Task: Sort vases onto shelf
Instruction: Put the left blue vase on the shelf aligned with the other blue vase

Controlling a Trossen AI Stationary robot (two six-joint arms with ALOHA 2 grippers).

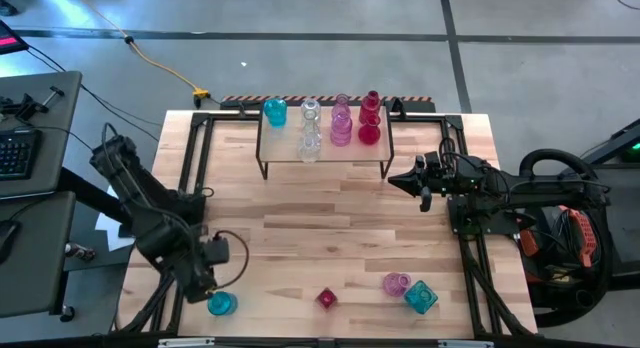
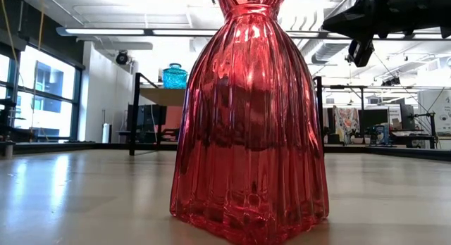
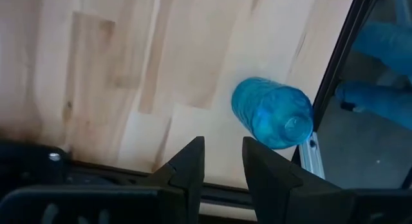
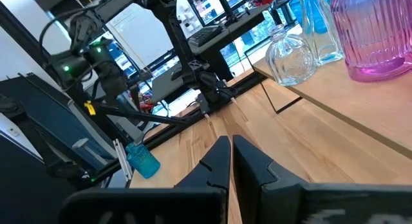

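Hovering beside blue vase [image 3: 272,112]: left end effector [image 3: 222,161], part-open, empty.

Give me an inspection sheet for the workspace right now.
Surface: wood slat table, bare in the middle.
Job's things: shelf holds teal, clear, pink and red vases; four more vases along the front edge, including a teal vase.
Clutter: nothing seen.
Grippers: left gripper beside the teal vase, slightly open, empty; right gripper shut, right of the shelf.
Cables: yellow cable on the floor.
Surroundings: keyboard on a side desk.
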